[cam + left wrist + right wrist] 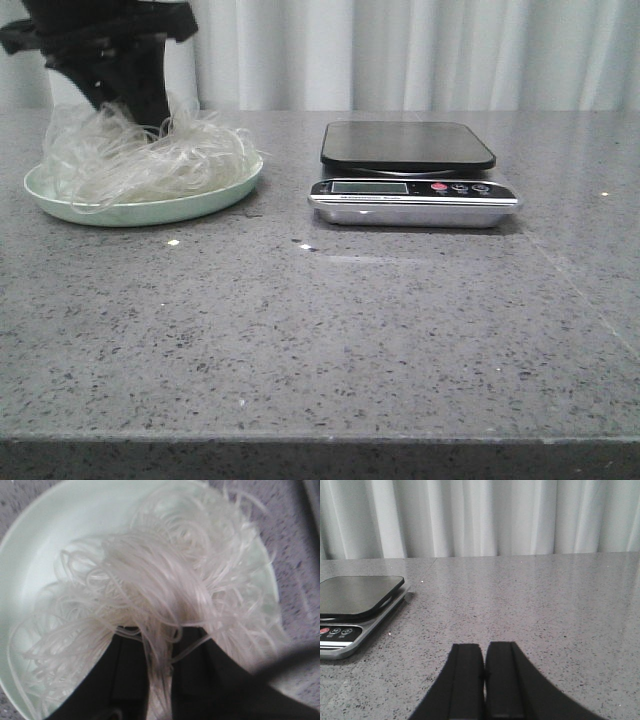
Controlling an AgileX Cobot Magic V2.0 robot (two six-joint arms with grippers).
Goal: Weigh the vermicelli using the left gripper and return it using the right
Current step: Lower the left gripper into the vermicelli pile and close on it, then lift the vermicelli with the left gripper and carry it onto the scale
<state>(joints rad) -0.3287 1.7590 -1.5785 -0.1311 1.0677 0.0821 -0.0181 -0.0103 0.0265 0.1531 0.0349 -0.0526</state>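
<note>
- Vermicelli [140,155]: fluffy nest of thin, glassy, whitish strands with looping ends, heaped on a plate [60,205] at the table's far left.
- Plate: round, shallow, pale green, smooth.
- Left gripper [160,645]: black, thick tapered fingers sunk into the nest, pinched on a tuft of strands with only a narrow gap between them.
- Right gripper [484,652]: black, flat fingers pressed together, holding nothing, low above bare table right of the scale.
- Scale [412,175]: dark, rounded-square weighing pad on a silver base; pale display, one red and several dark buttons; lettering too small to read.
- Table [320,330]: grey speckled stone, slightly glossy.
- Pleated white curtain [420,50] behind.
</note>
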